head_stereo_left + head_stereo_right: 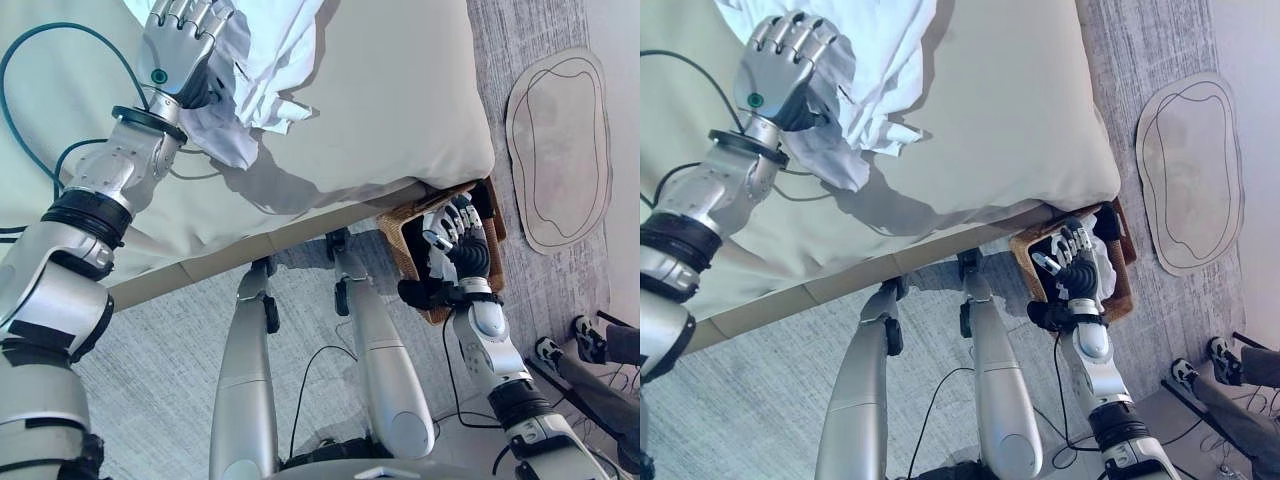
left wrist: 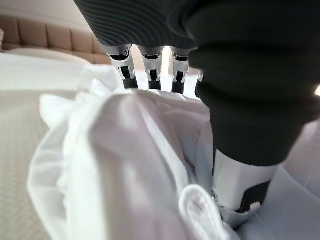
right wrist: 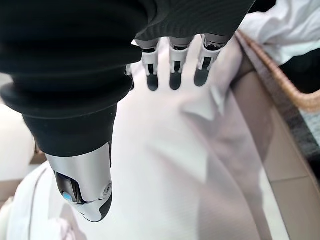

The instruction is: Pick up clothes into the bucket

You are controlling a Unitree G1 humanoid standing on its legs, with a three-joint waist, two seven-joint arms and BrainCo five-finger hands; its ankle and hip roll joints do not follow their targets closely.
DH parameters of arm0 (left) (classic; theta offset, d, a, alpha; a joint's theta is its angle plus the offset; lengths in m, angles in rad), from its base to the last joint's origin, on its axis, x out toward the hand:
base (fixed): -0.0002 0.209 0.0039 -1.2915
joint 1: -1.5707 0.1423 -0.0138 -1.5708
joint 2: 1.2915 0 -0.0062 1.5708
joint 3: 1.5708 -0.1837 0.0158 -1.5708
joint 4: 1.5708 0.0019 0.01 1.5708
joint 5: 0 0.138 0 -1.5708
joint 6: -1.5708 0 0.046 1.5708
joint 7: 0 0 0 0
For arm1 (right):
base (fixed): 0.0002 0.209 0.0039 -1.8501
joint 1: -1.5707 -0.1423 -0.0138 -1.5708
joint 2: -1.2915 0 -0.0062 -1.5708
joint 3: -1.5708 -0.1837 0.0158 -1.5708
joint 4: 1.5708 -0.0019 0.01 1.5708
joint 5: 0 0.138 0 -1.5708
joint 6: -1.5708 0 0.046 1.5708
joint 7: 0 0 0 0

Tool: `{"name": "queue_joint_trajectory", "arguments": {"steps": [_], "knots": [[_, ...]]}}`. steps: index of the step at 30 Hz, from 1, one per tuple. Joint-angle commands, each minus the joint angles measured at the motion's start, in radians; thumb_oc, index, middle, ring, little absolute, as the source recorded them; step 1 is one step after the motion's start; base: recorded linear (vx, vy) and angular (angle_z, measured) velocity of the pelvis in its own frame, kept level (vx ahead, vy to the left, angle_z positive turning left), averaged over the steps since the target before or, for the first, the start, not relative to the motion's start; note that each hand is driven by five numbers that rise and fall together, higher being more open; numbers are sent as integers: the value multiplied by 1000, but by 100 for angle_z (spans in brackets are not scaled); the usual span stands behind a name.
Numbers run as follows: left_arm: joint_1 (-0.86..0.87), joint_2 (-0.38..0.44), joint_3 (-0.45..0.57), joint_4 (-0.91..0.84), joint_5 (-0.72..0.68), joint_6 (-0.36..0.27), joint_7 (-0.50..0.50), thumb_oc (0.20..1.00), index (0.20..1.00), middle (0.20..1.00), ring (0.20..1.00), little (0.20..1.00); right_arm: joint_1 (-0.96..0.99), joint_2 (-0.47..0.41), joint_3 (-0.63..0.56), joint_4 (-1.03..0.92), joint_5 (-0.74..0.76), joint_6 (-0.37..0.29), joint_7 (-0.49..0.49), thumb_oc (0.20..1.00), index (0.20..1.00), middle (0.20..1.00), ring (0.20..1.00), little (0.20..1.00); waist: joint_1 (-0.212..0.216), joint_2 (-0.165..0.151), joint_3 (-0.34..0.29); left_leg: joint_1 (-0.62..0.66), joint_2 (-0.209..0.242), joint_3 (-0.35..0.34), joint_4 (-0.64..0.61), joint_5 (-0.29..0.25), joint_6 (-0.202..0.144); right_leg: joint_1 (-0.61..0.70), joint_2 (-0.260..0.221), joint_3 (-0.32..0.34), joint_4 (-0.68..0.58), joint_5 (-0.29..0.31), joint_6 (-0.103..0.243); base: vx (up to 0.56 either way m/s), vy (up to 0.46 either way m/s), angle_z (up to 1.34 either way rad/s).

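A crumpled white garment (image 1: 270, 60) lies on the bed at the top of the view. My left hand (image 1: 185, 45) rests on its near edge, fingers open over the folds. In the left wrist view the cloth (image 2: 125, 165) bunches between the fingers (image 2: 150, 70) and the thumb. A wicker basket (image 1: 400, 245) stands on the floor at the bed's right corner. My right hand (image 1: 462, 250) hovers over it, open, with straight fingers. In the right wrist view more white cloth (image 3: 190, 165) lies under that hand, inside the basket's woven rim (image 3: 295, 95).
The pale bed (image 1: 400, 100) fills the upper part, its edge running from lower left to the basket. A beige rug (image 1: 555, 150) lies on the grey carpet at right. A person's shoes (image 1: 590, 340) show at the lower right.
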Motion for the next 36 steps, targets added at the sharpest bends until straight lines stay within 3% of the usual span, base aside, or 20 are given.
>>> {"name": "queue_joint_trajectory", "arguments": {"steps": [1, 11, 12, 13, 20, 26, 34, 36], "knots": [[-12, 11, 29, 6, 55, -32, -29, 1000, 1000, 1000, 1000, 1000, 38, -80, -63, -100, -1, -65, 3, 1000, 1000, 1000, 1000, 1000, -24, 48, -20, -55, 12, -9, 131, -86, 26, 16, -21, 15, -52, 49, 69, -8, 3, 3], [-41, -29, -58, 153, 121, -10, -113, 1000, 1000, 1000, 1000, 1000, 32, -82, -67, -98, 9, -57, 13, 1000, 1000, 1000, 1000, 1000, -45, 52, -36, -94, 19, 0, 146, -90, 27, -34, -14, 27, -40, 58, 70, -4, 2, -1], [-44, -25, -61, 150, 119, -15, -124, 730, 730, 730, 730, 730, 35, -82, -71, -97, 13, -56, 17, 1000, 1000, 1000, 1000, 1000, -45, 52, -39, -94, 18, 1, 145, -90, 28, -34, -15, 27, -42, 59, 70, 0, 0, 0], [-41, -24, -57, 148, 115, -16, -127, 200, 200, 200, 200, 200, 38, -82, -72, -96, 15, -54, 21, 1000, 1000, 1000, 1000, 1000, -45, 53, -42, -95, 18, 2, 145, -90, 28, -35, -15, 27, -43, 60, 70, 0, 0, 0], [14, -17, -13, 127, 120, -23, -121, 200, 200, 200, 200, 200, 41, -74, -81, -75, 8, -51, 20, 1000, 1000, 1000, 1000, 1000, -37, 61, -59, -73, 14, 7, 125, -83, 28, -18, -18, 21, -46, 55, 71, 0, 0, 0], [131, -58, 60, 101, 99, -38, -111, 200, 200, 200, 200, 200, 25, -76, -64, -66, -10, -45, 15, 1000, 1000, 1000, 1000, 1000, -20, 58, -85, 17, 10, 8, 104, -86, 29, 70, -24, 16, -58, 54, 69, 0, 0, 0], [343, -126, 219, -91, 24, -75, -114, 200, 200, 200, 200, 200, 6, -93, -67, -27, -144, -8, -44, 1000, 1000, 1000, 1000, 1000, 26, 58, -113, 222, 6, -7, -4, -73, 22, 277, -44, -3, -129, 53, 69, 47, -12, 4], [424, -160, 275, -195, -13, -110, -122, 200, 200, 200, 200, 200, -18, -97, -61, -1, -212, 14, -66, 1000, 1000, 1000, 1000, 1000, 58, 62, -132, 310, 3, -20, -66, -58, 19, 363, -48, -18, -168, 52, 67, 97, -26, 6]]}}
